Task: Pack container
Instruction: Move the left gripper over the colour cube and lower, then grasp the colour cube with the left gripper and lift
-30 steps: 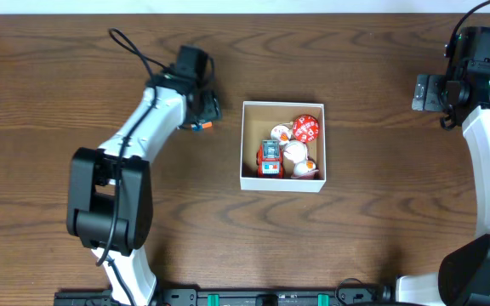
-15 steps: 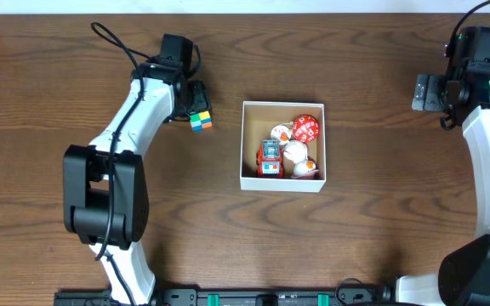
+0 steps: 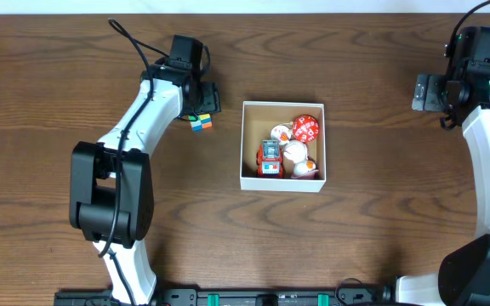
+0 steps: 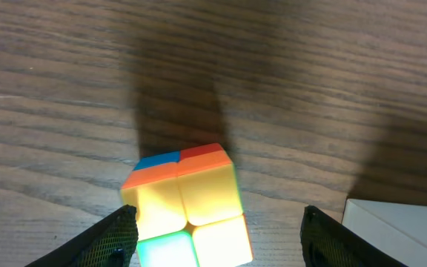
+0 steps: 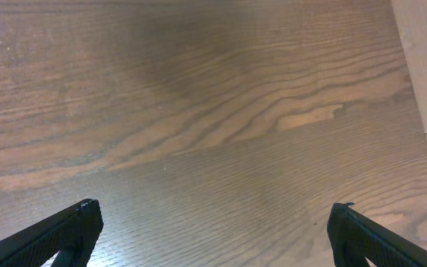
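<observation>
Left gripper (image 4: 217, 228) shifted over cube (image 4: 186, 202), jaws spread

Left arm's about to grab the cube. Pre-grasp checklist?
1. Left gripper open: ok.
2. Cube between its fingers: ok, though off-centre.
3. Cube gripped: not ok, it lies free.
4. Bare floor left in the container: ok, toys fill one side.
5. Right gripper out of the way: ok, open, far from the container.
</observation>
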